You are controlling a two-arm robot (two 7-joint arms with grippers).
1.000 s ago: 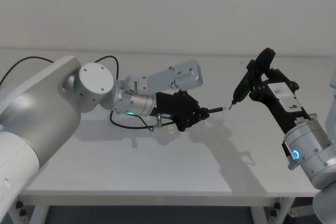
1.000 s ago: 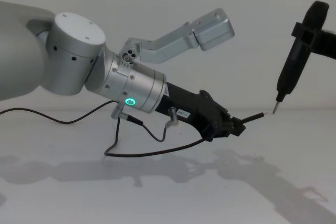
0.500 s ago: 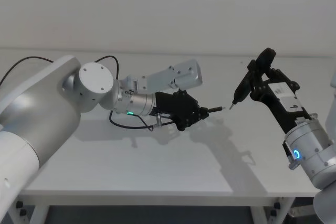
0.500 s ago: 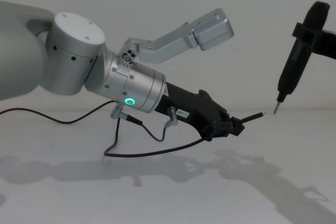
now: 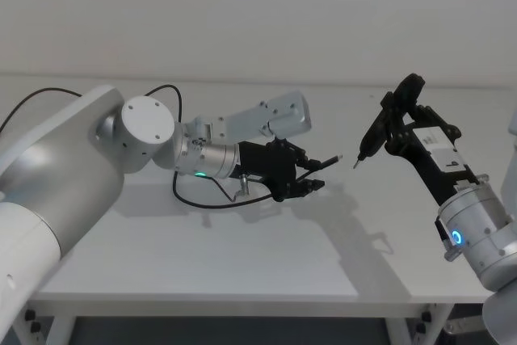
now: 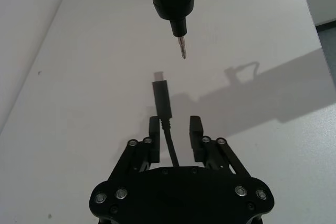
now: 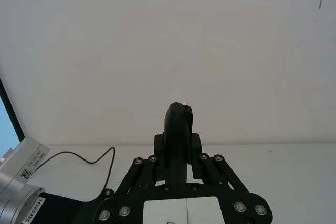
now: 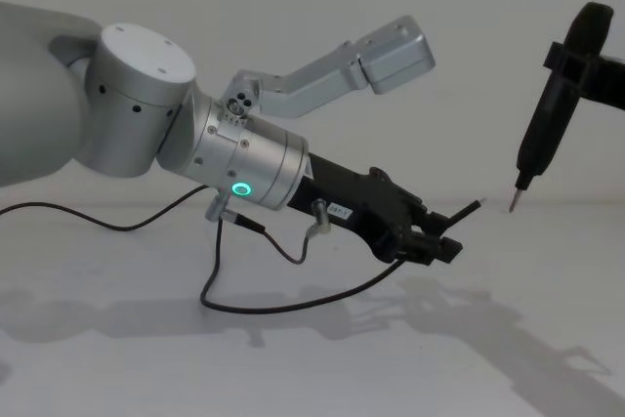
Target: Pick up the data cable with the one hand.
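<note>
Data cable point(image 8: 293, 302), a long, very thin black cord with a straight stiff black tip point(image 6: 161, 97), sags in a curve above the matt white tabletop point(image 5: 266, 256) and runs up between the fingers of the left pincer point(image 6: 173, 135). That pincer, black, blocky and two-fingered on a thick silver cylinder with a green glowing ring point(image 8: 241, 189), carries a small white label point(image 8: 339, 210) whose writing is too small to read. Its fingers point(image 6: 154, 140) stand apart, with the cord in the gap nearer one pad; whether it touches that pad cannot be told. The stiff tip juts out beyond the fingertips.

Just past the tip, not touching it, hangs the metal point of a black pen-shaped tool point(image 8: 547, 124). The right pincer point(image 7: 177, 150) is clamped on this tool's smooth round body. A white label point(image 5: 440, 151) on the right arm has dark print that cannot be made out.
</note>
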